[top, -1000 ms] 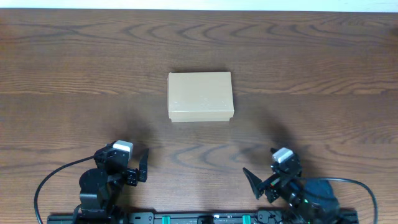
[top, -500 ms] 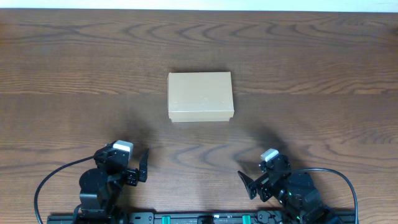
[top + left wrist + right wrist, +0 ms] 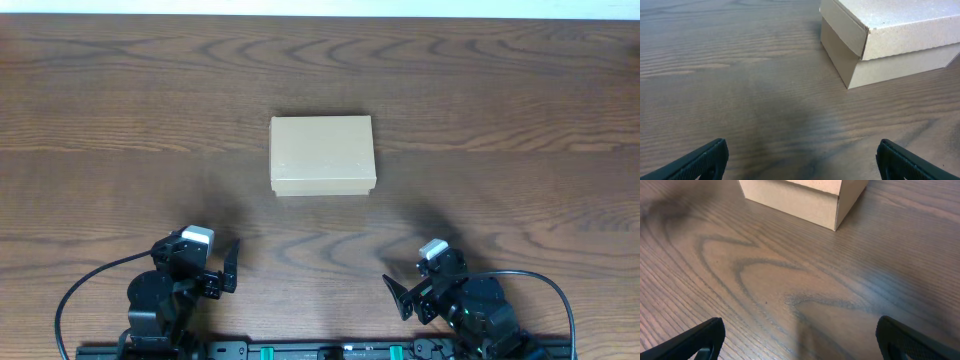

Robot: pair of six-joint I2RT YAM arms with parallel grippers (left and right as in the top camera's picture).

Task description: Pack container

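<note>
At the near edge of the table [image 3: 520, 110], the left gripper [image 3: 216, 272] and the right gripper [image 3: 414, 294] both have their jaws spread wide and empty. Farther out lies the box [image 3: 322, 152], lid closed, at mid-table, well apart from both grippers.

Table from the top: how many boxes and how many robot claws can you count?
Cardboard box: 1
Robot claws: 2, the left gripper and the right gripper, both open and empty
Total: 3
</note>
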